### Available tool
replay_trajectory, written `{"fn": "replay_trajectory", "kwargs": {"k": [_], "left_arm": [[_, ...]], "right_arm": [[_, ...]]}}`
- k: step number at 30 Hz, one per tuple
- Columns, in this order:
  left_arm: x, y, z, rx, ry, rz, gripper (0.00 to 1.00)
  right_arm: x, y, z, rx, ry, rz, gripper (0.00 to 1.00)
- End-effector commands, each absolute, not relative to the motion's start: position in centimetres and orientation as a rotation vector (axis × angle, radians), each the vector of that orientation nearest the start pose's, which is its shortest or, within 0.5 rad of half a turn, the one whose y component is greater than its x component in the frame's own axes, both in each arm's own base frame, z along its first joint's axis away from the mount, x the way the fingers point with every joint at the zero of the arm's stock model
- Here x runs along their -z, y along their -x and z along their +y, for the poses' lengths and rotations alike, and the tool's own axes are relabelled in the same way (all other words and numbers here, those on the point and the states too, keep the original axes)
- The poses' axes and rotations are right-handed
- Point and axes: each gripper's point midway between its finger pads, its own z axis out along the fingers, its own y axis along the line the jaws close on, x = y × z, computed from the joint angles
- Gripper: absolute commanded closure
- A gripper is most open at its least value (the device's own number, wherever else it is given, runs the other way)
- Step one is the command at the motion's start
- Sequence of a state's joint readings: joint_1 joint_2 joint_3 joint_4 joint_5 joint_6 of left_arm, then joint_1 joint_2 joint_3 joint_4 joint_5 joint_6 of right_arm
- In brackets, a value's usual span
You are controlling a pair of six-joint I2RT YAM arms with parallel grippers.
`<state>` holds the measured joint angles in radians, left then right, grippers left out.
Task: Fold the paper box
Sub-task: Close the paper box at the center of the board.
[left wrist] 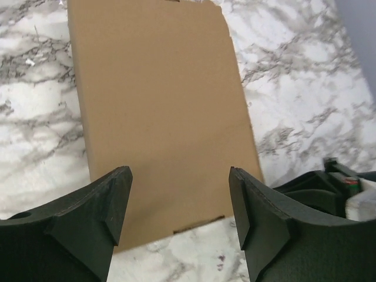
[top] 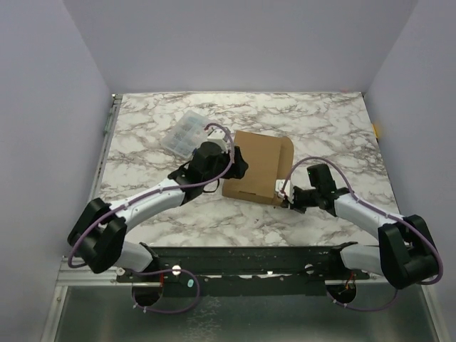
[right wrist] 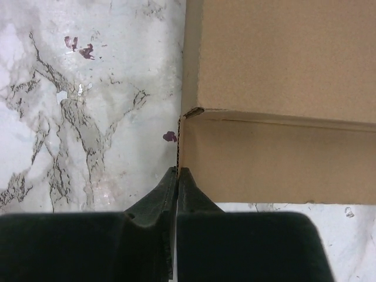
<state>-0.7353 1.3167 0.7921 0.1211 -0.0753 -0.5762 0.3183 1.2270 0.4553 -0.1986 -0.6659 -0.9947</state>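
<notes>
The paper box (top: 258,165) is a flat brown cardboard piece lying mid-table, with a folded flap along its right side. My left gripper (top: 239,162) hangs open at the box's left edge; in the left wrist view its fingers (left wrist: 117,200) straddle the cardboard (left wrist: 158,117) from above without touching it. My right gripper (top: 287,201) is at the box's near right corner. In the right wrist view it (right wrist: 177,170) is shut on the thin upright edge of the cardboard flap (right wrist: 282,158).
A small clear plastic compartment case (top: 187,132) lies behind my left arm, up and to the left of the box. Lilac walls close in the marble table (top: 342,128) on the left, the back and the right.
</notes>
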Motion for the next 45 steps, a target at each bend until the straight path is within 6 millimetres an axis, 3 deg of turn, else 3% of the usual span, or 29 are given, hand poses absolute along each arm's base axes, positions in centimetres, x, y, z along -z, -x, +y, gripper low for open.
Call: {"fn": "replay_trajectory", "kwargs": {"k": [1, 9, 16, 25, 45], "left_arm": [[-11.9, -30.7, -29.1, 0.561, -0.462, 2.162, 0.27], [-9.5, -32.3, -28.6, 0.409, -0.522, 2.206, 0.25], [-8.0, -31.8, -28.6, 0.442, -0.513, 2.256, 0.22], [-6.8, -31.0, -29.3, 0.513, -0.5, 2.307, 0.23], [-5.5, -29.8, -31.5, 0.688, -0.477, 2.347, 0.25]], "right_arm": [[-3.4, -22.0, 16.4, -0.611, 1.592, 1.717, 0.99], [-3.5, -22.1, 16.5, -0.67, 1.555, 1.766, 1.0], [-3.4, -22.6, 16.6, -0.696, 1.537, 1.816, 1.0], [-5.0, -23.0, 17.0, -0.677, 1.551, 1.754, 1.0], [-5.6, -24.3, 17.2, -0.664, 1.574, 1.804, 1.0]]}}
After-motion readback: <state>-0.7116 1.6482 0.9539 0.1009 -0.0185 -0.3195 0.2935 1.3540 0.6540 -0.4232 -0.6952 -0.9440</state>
